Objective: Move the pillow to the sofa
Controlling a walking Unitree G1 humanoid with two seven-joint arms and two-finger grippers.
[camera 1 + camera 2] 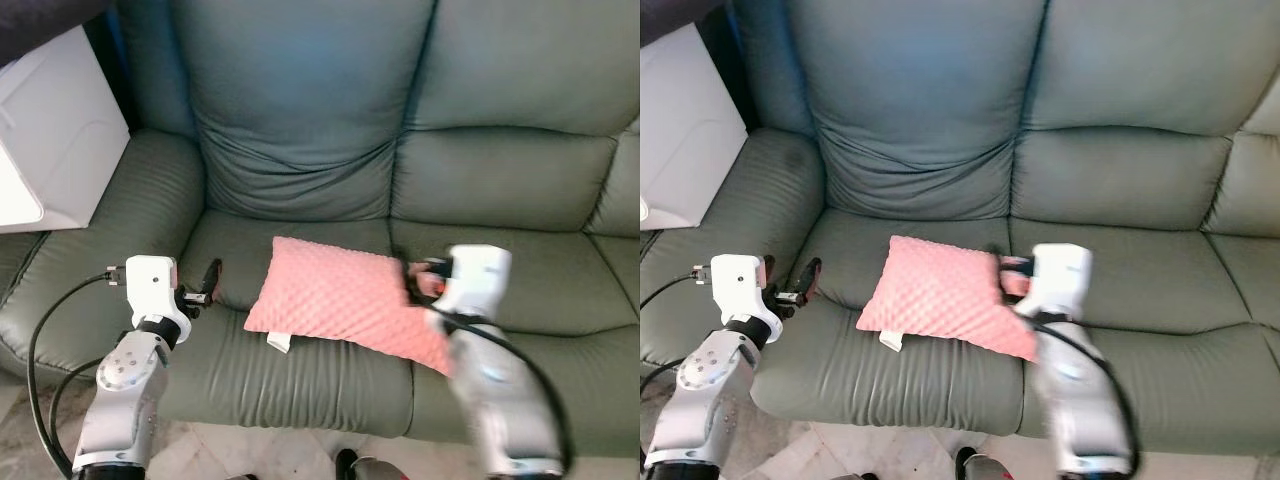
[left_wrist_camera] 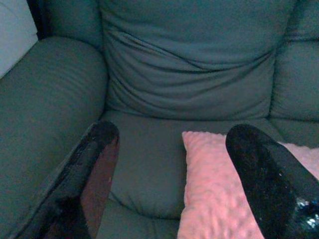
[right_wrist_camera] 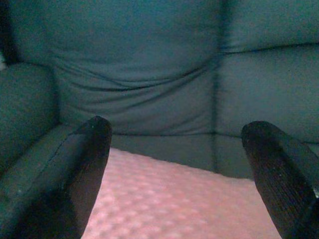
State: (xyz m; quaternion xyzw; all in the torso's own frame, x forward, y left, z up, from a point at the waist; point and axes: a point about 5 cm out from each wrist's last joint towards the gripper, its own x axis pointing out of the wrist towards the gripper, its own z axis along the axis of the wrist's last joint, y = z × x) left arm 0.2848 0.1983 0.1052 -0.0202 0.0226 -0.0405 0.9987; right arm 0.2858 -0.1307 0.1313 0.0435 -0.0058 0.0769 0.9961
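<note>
Pink pillow (image 1: 345, 303) lies on green sofa (image 1: 300, 120)

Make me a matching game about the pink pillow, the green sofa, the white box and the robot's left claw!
Things:
1. bumpy pink pillow
2. grey-green leather sofa
3. white box
4. left gripper

Places or states:
A. fingers spread open, nothing between them
B. lying flat on the seat cushion
C. beside the sofa's armrest, on the robot's left
D. under the pillow, filling most of the head views

Pairs: 1-B, 2-D, 3-C, 4-A
</note>
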